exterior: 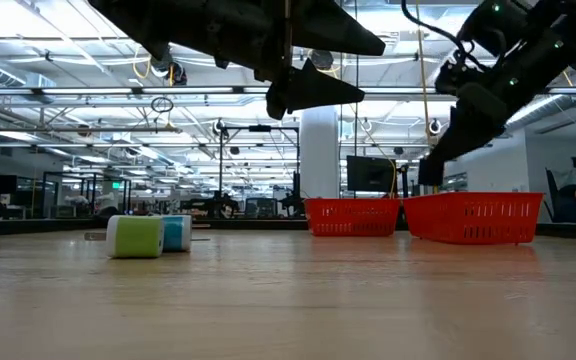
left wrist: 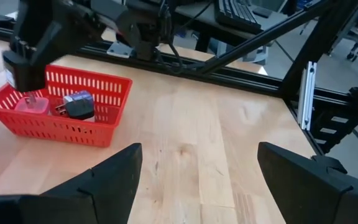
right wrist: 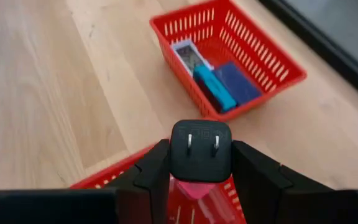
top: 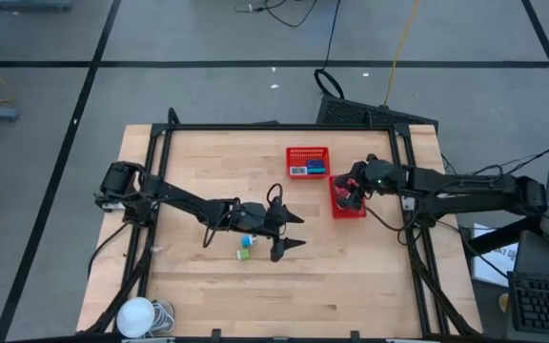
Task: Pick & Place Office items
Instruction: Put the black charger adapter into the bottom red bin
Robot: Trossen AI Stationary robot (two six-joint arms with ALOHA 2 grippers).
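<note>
From the high view, the left gripper hovers over the middle of the wooden bench, its jaws spread wide and empty. Just beside it lie two small pieces, a green block and a blue block, touching or nearly so. The right gripper is over a red basket near the right side of the bench. A second red basket sits farther back, near the first, holding a white item and a blue item. A white round object rests at the front left corner.

From the low view, the green block and blue block sit side by side on the bench at left, the green one in front. The two red baskets stand farther back at right, with the right gripper hanging just above them. The left gripper shows at the top, well above the bench.

In the left wrist view, the open fingers frame bare bench. Beyond them a red basket holds a pink piece and a black plug, with the right arm directly over it.

In the right wrist view, the right gripper is clamped on a black plug adapter, prongs facing the camera, held over the near basket, where something pink shows below it. The far basket contains a white card-like item, a light blue bar and a dark blue pad.
</note>
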